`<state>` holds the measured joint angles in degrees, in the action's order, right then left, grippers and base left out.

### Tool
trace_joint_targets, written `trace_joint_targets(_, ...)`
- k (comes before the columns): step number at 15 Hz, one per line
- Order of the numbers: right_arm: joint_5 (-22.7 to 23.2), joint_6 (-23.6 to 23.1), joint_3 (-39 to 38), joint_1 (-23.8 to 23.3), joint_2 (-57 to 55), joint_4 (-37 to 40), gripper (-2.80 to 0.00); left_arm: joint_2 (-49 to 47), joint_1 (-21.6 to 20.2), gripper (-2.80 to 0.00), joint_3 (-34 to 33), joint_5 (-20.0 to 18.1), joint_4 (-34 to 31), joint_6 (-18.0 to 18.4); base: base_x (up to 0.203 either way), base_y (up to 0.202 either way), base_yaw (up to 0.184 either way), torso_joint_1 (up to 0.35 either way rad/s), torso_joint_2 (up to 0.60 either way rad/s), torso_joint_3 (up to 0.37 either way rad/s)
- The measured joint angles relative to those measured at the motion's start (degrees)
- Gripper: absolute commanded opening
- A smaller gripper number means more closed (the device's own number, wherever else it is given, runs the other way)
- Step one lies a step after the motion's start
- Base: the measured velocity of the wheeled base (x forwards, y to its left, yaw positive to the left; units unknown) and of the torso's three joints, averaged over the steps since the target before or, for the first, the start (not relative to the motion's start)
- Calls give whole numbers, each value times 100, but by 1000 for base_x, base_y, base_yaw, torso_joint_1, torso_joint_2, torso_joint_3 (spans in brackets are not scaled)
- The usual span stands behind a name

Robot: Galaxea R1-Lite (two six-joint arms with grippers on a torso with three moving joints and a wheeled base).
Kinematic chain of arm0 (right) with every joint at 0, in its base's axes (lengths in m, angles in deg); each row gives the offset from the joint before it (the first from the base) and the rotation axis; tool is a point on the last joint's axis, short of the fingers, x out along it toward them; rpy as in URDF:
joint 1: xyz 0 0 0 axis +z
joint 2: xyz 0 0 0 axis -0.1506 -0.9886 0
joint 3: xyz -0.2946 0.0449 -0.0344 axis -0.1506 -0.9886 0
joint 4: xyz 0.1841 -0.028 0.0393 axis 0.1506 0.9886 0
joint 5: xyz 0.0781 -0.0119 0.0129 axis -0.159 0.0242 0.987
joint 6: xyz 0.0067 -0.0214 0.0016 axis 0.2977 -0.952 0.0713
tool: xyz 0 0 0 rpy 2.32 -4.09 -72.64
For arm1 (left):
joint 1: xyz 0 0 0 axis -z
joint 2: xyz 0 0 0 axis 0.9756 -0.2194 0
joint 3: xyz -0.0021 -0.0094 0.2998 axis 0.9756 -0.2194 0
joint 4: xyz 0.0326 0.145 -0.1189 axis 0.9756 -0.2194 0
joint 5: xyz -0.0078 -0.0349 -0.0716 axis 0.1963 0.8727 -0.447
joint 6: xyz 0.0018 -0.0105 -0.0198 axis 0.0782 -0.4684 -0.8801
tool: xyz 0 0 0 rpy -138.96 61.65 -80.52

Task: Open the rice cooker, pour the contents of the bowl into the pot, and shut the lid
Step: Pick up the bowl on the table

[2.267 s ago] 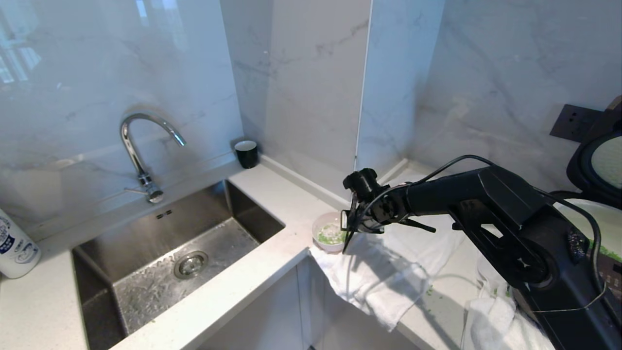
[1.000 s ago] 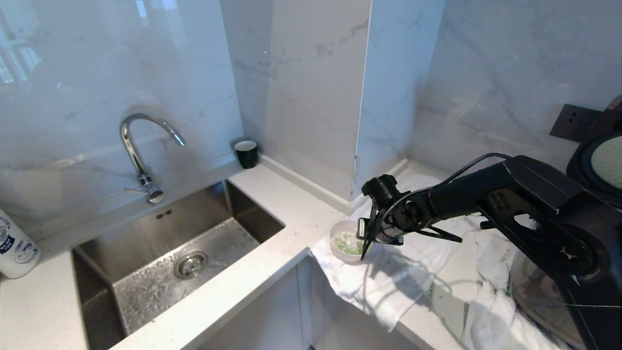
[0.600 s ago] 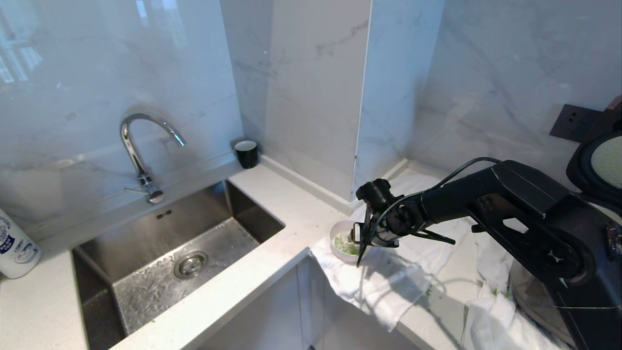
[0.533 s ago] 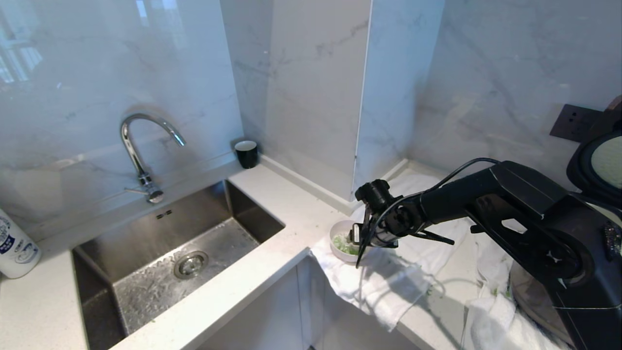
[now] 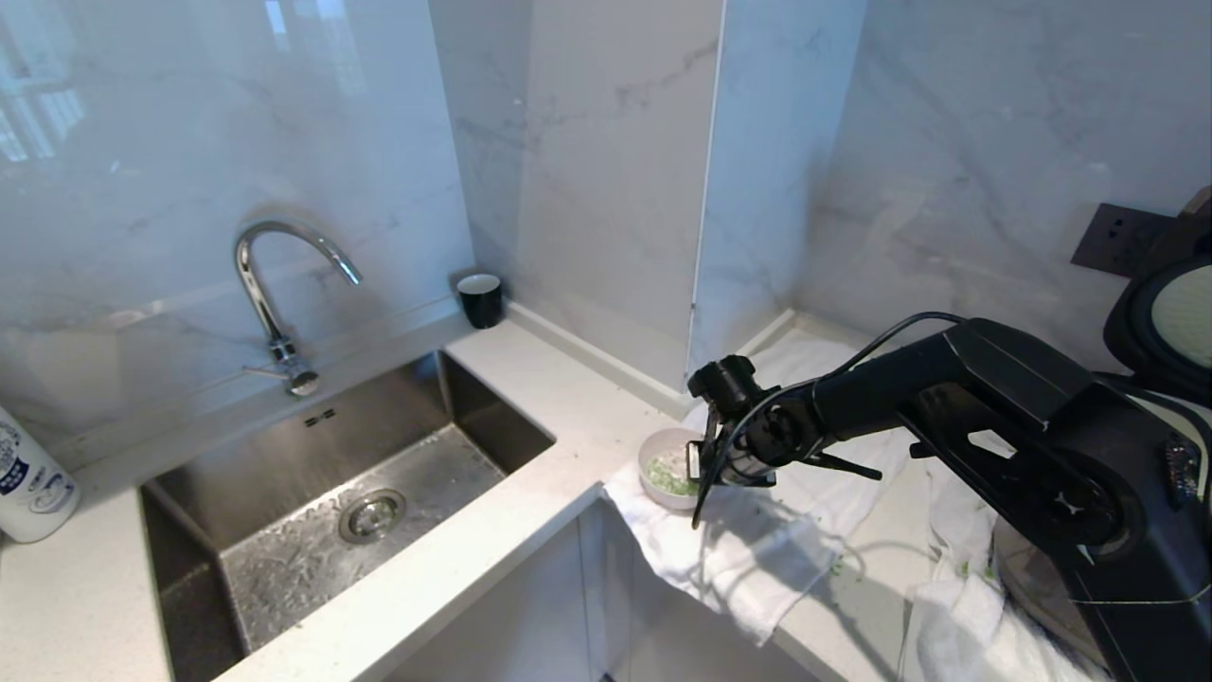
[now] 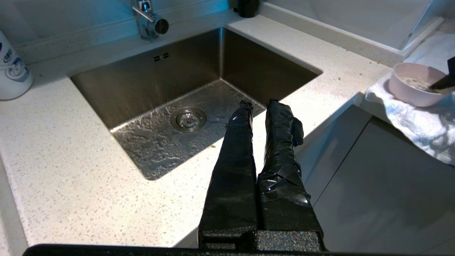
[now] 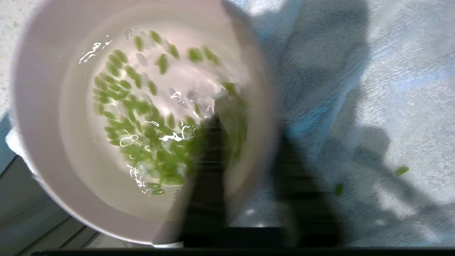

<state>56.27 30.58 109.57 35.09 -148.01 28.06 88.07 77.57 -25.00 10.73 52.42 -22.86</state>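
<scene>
Right wrist view shows the bowl [image 7: 142, 121], pale pink and holding green beans [image 7: 142, 121] in a little water, with the right gripper [image 7: 249, 170] astride its rim: one finger inside against the wall, the other outside, closing on the rim. A rim pinch of this kind is judged to suit lifting and tipping. In the head view the bowl [image 5: 666, 469] sits on a white towel [image 5: 757, 549] at the counter edge just right of the sink [image 5: 350, 493], presumably to catch spills. The rice cooker, far right, stands with its lid [image 5: 1169, 317] raised, so opening appears done and pouring remains. The left gripper [image 6: 261, 106] hangs parked above the sink front, its fingers together and holding nothing.
</scene>
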Motion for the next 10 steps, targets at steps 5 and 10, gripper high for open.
trace_joint_targets(5,4,11,-3,2,2,-9,-280,0,-2,-280,0,0,-1,0,0,0,0,0,0,0)
trace_joint_targets(10,74,143,-66,-48,131,116,-280,0,-2,-280,0,2,0,-2,0,0,0,0,0,0)
